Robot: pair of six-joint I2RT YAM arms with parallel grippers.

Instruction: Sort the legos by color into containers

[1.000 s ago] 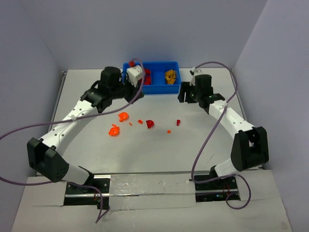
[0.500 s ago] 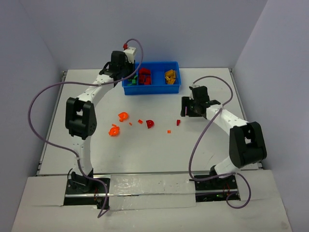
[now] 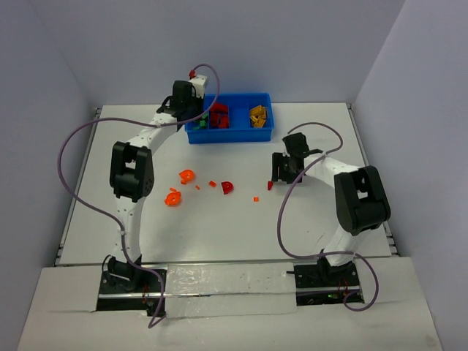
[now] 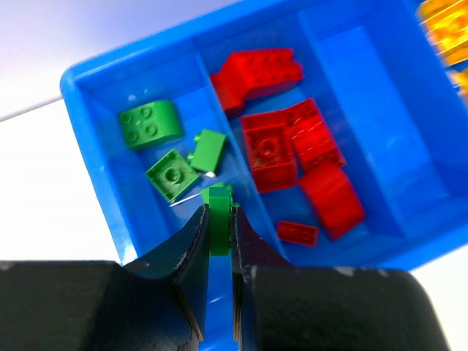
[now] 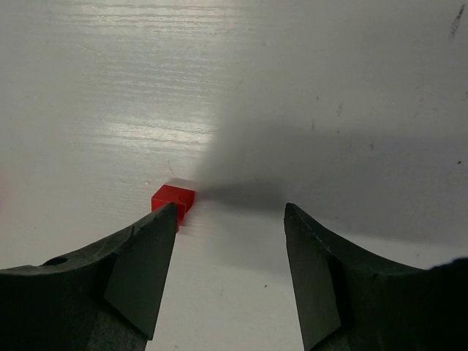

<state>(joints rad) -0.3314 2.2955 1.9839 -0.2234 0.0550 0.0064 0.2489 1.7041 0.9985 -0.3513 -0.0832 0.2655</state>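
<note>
The containers are four compartments of one blue tray [image 3: 230, 136] at the back of the table. My left gripper [image 4: 218, 219] is shut on a small green lego [image 4: 217, 208] and hangs over the leftmost compartment [image 4: 102, 157], where three green legos [image 4: 150, 124] lie. Several red legos [image 4: 270, 146] fill the second compartment, and yellow ones [image 3: 257, 115] lie at the right end. My right gripper [image 5: 230, 212] is open, low over the table. A small red lego [image 5: 174, 197] sits just beyond its left fingertip [image 5: 157, 234], outside the gap.
Loose legos lie mid-table: two orange ones [image 3: 187, 176] [image 3: 173, 197], a red arch [image 3: 227, 188] and a few tiny red or orange bits [image 3: 212, 183] [image 3: 256, 198]. The third tray compartment [image 4: 365, 110] shows bare floor. Grey walls enclose the table on three sides.
My right gripper came down from beside the tray to the small red lego and narrowed slightly. The left arm folded upright while its gripper moved back and down to the tray's left end.
</note>
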